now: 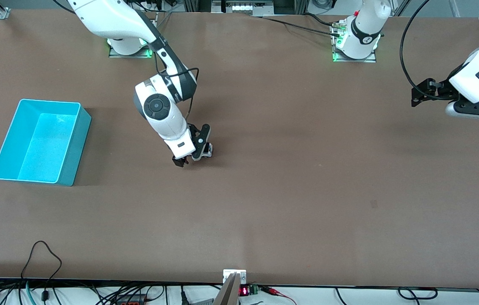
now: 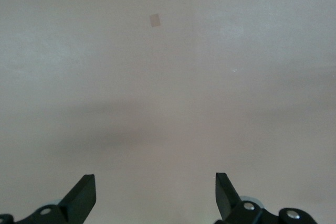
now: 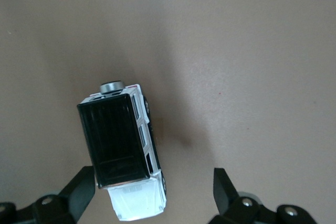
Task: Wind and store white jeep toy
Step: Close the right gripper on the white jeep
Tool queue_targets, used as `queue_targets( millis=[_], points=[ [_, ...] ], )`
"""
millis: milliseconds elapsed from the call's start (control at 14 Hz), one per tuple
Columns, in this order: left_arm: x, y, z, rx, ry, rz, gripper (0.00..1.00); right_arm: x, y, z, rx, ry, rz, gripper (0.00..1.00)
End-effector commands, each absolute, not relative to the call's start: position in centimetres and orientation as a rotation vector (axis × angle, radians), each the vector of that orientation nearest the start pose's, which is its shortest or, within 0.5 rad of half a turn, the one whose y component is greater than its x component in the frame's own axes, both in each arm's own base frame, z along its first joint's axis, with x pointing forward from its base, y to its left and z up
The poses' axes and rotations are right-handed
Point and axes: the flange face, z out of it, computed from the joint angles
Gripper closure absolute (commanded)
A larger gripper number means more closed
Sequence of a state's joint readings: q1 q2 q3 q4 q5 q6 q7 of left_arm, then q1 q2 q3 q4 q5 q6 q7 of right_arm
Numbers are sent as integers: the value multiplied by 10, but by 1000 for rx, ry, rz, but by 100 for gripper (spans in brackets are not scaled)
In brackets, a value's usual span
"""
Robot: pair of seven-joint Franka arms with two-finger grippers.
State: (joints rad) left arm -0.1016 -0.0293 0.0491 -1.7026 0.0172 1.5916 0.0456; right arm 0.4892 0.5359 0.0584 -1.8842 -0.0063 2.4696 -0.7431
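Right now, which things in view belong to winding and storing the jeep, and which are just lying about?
For the job:
- white jeep toy, on the table under the open right gripper
- cyan bin, toward the right arm's end

Just about:
- left gripper, open, waiting over bare table

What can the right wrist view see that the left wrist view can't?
Only the right wrist view shows the white jeep toy: its black ribbed roof, white hood and a round silver piece at one end, standing on the table between the open fingers of the right tool. Only the left wrist view shows a small pale square mark on the table, with nothing between the open fingers of the left tool. Both show bare brown table and two dark fingertips spread apart.
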Motion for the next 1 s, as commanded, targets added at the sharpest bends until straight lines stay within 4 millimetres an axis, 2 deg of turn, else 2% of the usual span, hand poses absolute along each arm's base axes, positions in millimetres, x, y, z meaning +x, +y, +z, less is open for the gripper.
queue_targets(
  millis=[0,429,929],
  points=[
    [537,-26,583,-3136,162,135,0,545,335,224,-2488,-1873,-82,0],
    [536,-26,582,-3135,159,149,0,528,354,220,-2496,-1858,-59,0],
    [536,-27,583,-3136,164,147,0,518,348,202,-2496,-1857,-75,0]
  ],
)
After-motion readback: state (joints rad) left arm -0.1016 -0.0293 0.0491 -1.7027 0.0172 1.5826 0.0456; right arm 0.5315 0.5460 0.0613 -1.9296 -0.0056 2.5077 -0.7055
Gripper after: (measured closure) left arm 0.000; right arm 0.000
